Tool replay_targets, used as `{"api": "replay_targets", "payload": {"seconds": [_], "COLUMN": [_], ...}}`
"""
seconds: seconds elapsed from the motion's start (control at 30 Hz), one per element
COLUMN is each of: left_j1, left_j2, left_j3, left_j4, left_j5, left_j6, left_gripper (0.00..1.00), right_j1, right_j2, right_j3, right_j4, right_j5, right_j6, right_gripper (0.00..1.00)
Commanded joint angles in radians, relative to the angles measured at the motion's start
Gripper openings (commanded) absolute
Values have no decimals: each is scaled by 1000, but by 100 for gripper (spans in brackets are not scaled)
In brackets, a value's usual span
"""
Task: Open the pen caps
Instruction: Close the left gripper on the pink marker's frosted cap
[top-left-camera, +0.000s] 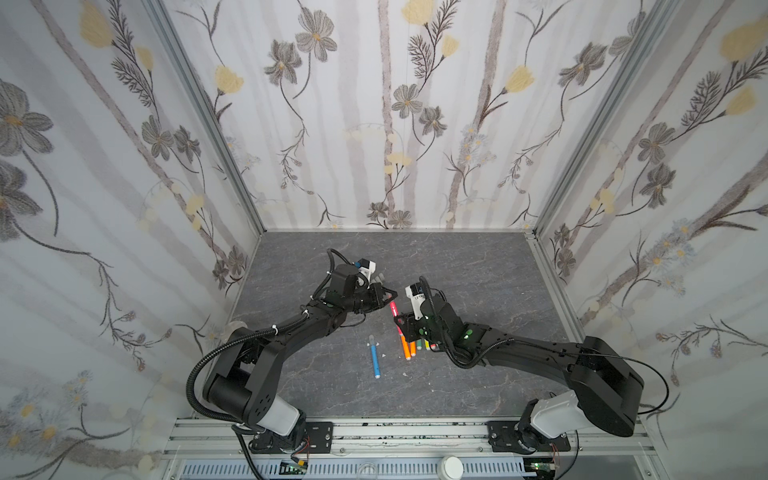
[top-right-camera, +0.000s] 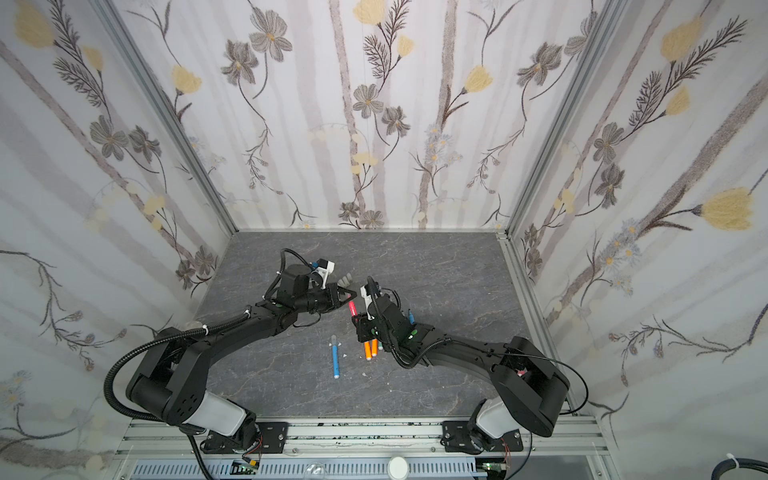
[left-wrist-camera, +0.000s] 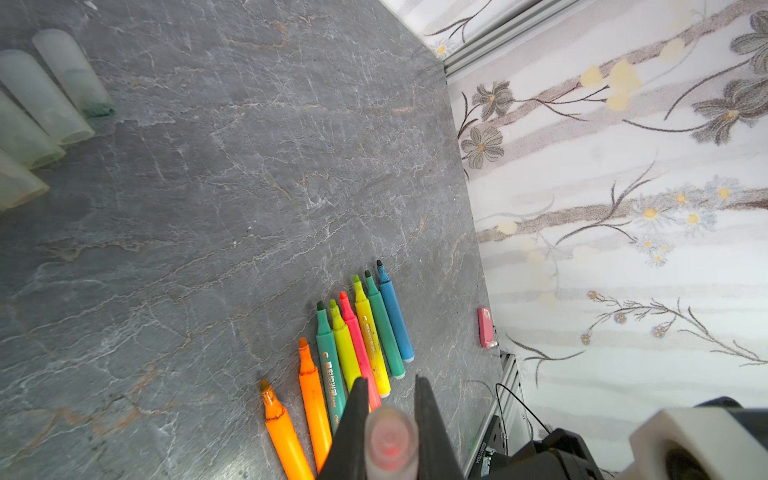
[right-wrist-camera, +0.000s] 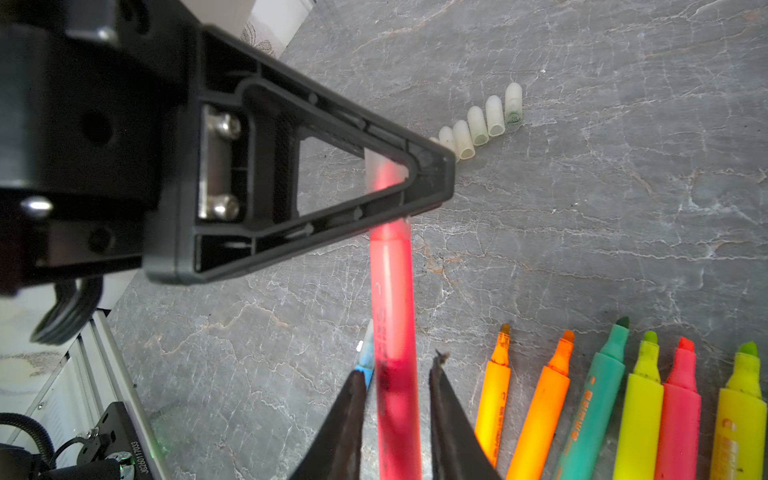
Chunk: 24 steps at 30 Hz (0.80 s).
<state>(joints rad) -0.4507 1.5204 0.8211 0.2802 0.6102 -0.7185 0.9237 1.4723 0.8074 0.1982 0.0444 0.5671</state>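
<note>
Currently left pincer clenched on the cap; right pincer is open around the pink pen's barrel, not yet gripping it; pen's long axis spans the 2 pincers; pull should follow it.

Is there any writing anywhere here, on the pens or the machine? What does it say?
"J6260117033", as best it reads: white print on a black robot part, right wrist view.
White printed characters on the teal pen: too blurred to read.
Small orange print on the yellow pen: unreadable.
Light print on a second black part, left wrist view: too blurred to read.
Both top views: nothing legible.
</note>
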Motion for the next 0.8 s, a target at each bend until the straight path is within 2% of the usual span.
{"api": "replay_targets", "payload": {"seconds": [0.0, 0.33, 0.77], "left_j1": [3, 1, 2], "left_j2": [-12, 1, 1], "left_j3": [11, 4, -3], "left_j4": [5, 33, 58], "left_j5": [-19, 3, 22], "left_j6": [2, -6, -21], "left_gripper": [0, 0, 0], "right_j1": [3, 2, 2], "right_j2": [9, 44, 85], "right_j3": [9, 42, 56], "right_j4": [24, 40, 98], "right_j5": [11, 6, 10], "right_j6": [-9, -17, -23], "right_gripper": [27, 26, 13]}}
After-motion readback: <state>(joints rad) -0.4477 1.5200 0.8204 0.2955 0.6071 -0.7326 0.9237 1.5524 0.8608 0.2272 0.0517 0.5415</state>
